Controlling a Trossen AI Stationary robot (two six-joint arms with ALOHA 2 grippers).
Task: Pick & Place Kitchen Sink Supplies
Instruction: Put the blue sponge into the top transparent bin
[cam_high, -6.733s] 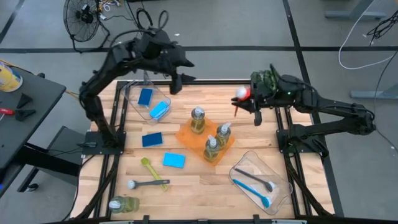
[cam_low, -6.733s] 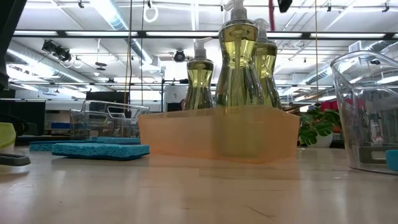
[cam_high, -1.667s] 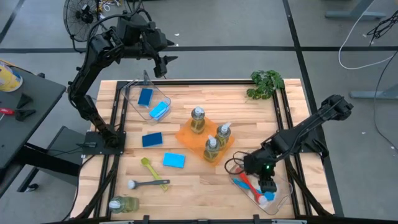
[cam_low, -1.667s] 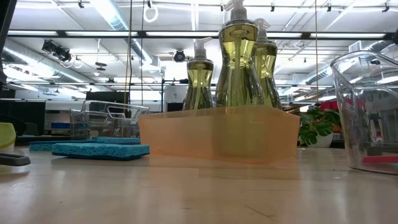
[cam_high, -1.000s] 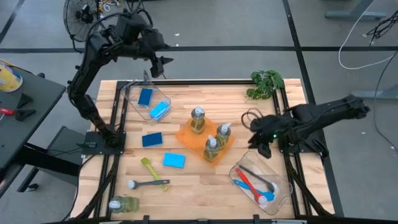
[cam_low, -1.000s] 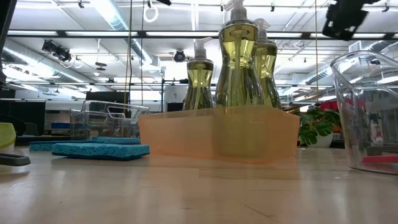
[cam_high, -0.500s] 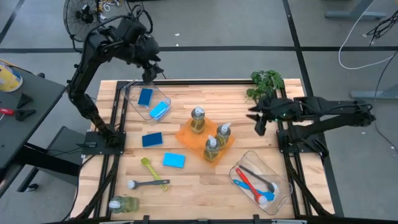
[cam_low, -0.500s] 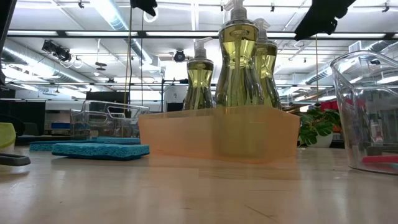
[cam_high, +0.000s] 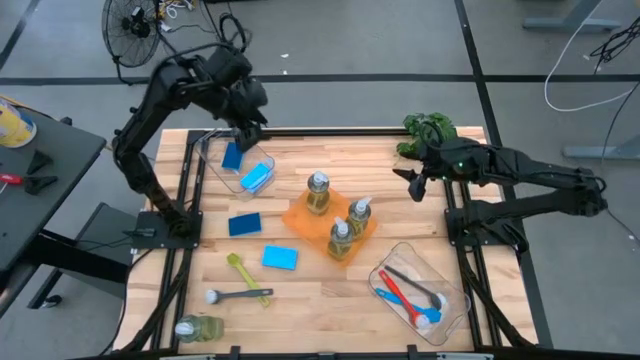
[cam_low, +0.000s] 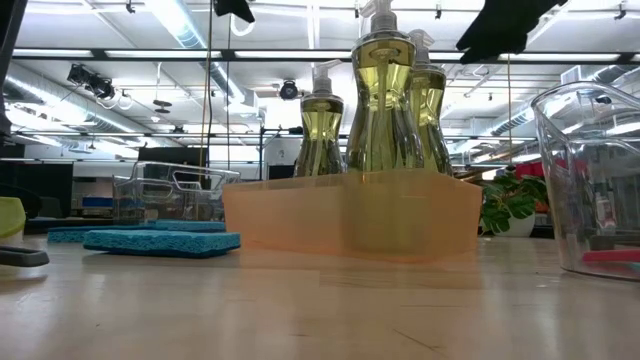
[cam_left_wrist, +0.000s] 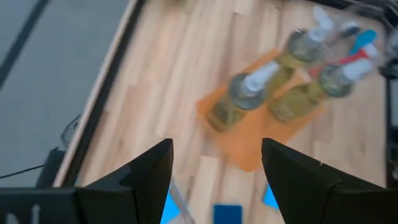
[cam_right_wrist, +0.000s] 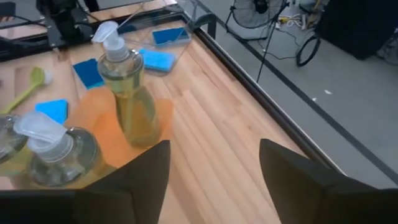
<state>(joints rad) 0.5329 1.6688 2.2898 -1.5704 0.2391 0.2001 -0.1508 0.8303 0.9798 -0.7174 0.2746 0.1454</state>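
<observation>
Three clear pump bottles of yellowish soap stand on an orange tray at mid-table. Another bottle lies on its side at the near left corner. Two blue sponges lie flat on the wood. A yellow-green brush and a grey brush lie near them. My left gripper hangs open above the far left clear bin, which holds two sponges. My right gripper is open in the air near the table's right edge, right of the tray, with nothing between its fingers.
A clear bin at the near right holds a red, a blue and a dark brush. A green leafy plant sits at the far right corner, just behind my right gripper. Bare wood lies between the tray and the far edge.
My right gripper has gone from beside the near right bin toward the table's far edge, up near the plant, and turned toward the tray. My left gripper has come down and toward the near edge, over the far left bin, tipping downward.
</observation>
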